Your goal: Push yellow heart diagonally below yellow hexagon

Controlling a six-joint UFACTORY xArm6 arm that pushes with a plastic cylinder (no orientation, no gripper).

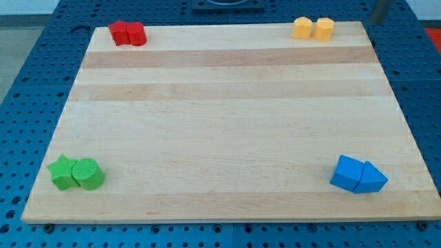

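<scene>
Pale wooden counter (220, 124) is carrying the yellow heart block (302, 28), just to the left of the yellow hexagon block (324, 29); the tip (375, 21) is to the right of that hexagon, fingerless and grasping nothing.

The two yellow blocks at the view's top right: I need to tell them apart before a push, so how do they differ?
The yellow heart lies on the view's left of the pair; the yellow hexagon on the right. The yellow heart's outline is lobed, the yellow hexagon's flat-sided with a plain top. Both are the same yellow, similar in size, close together, near the board's top edge. My tip does not show clearly.
</scene>
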